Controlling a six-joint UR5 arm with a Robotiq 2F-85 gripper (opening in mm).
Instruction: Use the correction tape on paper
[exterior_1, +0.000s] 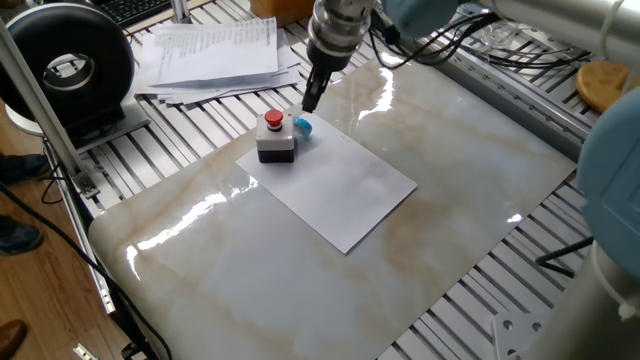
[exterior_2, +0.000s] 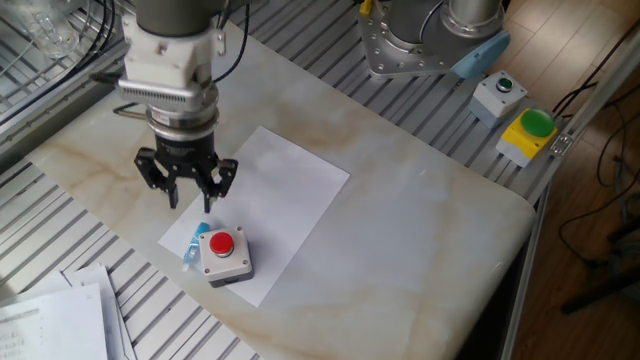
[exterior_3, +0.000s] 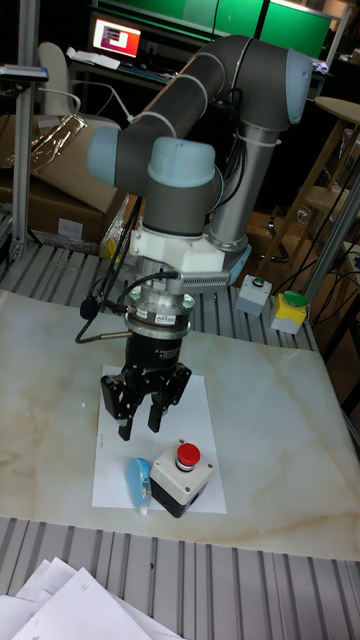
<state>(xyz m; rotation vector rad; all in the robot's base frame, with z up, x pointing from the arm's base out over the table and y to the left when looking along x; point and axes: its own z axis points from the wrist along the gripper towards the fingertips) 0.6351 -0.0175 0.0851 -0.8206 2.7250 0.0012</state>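
Observation:
The correction tape, a small light-blue dispenser, lies on one corner of the white paper. It sits right beside a grey box with a red button. My gripper points down at a slight tilt just above the tape. It is open, with nothing between its fingers. It is not touching the tape or the box.
A stack of printed pages lies off the marble slab beyond the box. A black round device stands at the left. Two button boxes and the arm's base are at the far edge.

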